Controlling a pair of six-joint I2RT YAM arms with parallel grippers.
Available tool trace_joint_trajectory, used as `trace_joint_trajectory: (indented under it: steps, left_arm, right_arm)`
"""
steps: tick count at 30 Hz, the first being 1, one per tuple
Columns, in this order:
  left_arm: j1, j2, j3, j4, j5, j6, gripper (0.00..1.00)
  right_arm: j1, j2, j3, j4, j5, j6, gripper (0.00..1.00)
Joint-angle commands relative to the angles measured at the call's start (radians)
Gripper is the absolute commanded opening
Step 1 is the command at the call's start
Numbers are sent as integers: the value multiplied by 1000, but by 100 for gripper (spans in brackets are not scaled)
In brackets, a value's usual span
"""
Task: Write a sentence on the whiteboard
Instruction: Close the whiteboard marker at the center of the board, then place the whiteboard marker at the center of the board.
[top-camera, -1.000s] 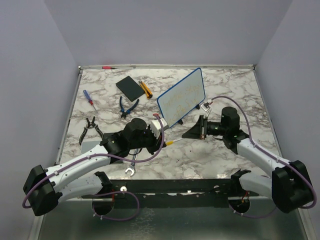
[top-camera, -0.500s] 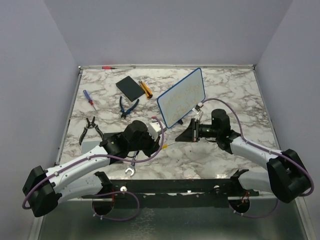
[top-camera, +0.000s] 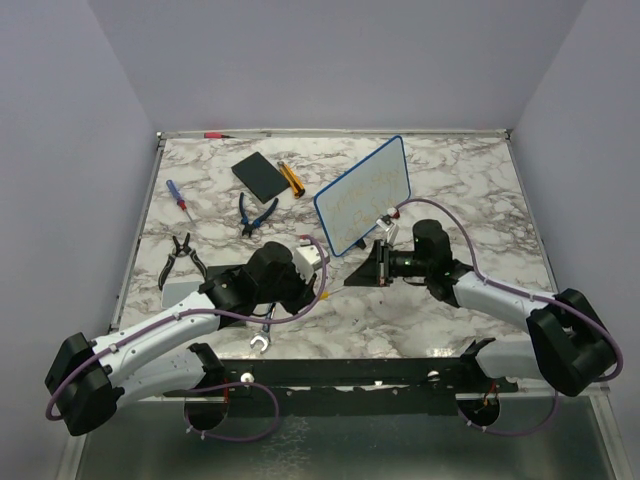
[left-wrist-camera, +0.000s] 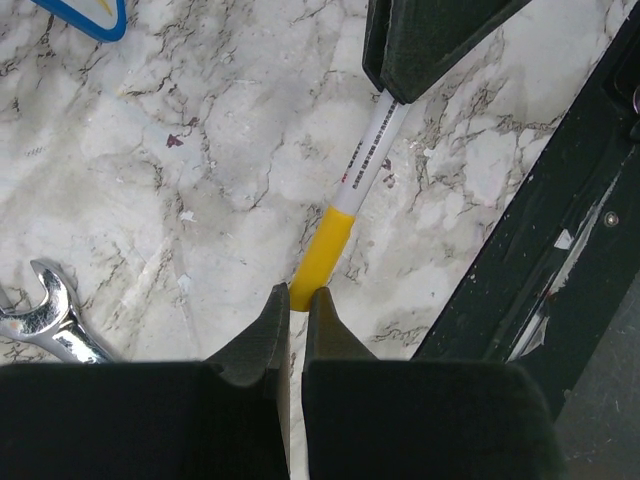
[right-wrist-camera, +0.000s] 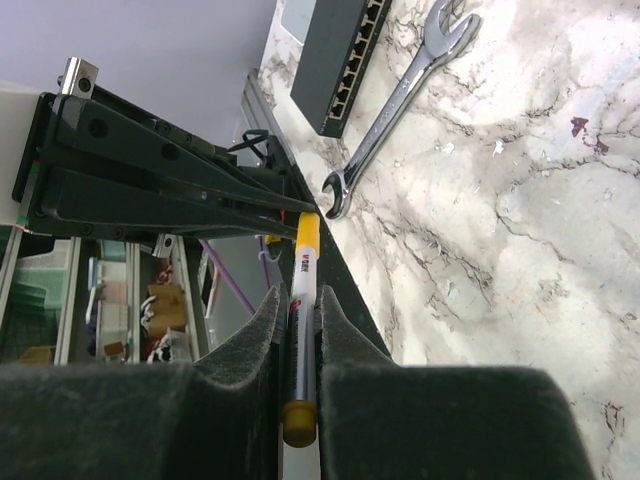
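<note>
Spanning both tools, the marker (left-wrist-camera: 365, 165) runs straight from one to the other: left gripper (left-wrist-camera: 297, 300) pinched on its yellow cap (left-wrist-camera: 322, 255), right gripper (right-wrist-camera: 298, 300) clamped on the barrel. The whiteboard (top-camera: 365, 195) stands just beyond the right gripper, the nearer arm, its faint sentence (top-camera: 372, 188) seemingly finished.

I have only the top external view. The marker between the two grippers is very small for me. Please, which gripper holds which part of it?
Observer: The left wrist view shows the left gripper shut on the tip of the yellow cap.
Operator: And the right one?
Observer: In the right wrist view, the right gripper is shut on the white barrel.
Operator: Is the cap on or off?
Observer: On, as far as the left wrist view shows: yellow meets white with no visible gap.
</note>
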Motion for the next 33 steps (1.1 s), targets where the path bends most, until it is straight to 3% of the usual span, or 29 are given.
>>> trace_joint_trajectory:
  steps: [1, 5, 6, 10, 14, 20, 26, 33]
  left_arm:
    - [-1, -42, 56, 444, 7, -30, 0]
    - [0, -44, 69, 382, -78, 6, 5]
    - [2, -44, 72, 366, -108, 12, 11]
    - [9, -47, 86, 308, -285, 3, 54]
    - [28, -72, 85, 280, -358, 2, 72]
    - [128, -66, 95, 260, -399, -38, 82]
    - [294, -32, 106, 251, -361, -98, 83]
    - [348, -21, 109, 222, -398, -99, 83]
  right_arm:
    - [90, 15, 20, -68, -89, -1, 1]
    - [81, -49, 96, -305, 60, -78, 1]
    - [68, -66, 112, -354, 97, -93, 1]
    - [-18, -149, 134, -499, 210, -134, 1]
    - [-86, -211, 131, -606, 299, -182, 1]
    - [-95, -212, 40, -577, 292, -202, 5]
    - [-95, -229, -59, -446, 307, -204, 10]
    - [-95, -152, -71, -436, 365, -229, 19]
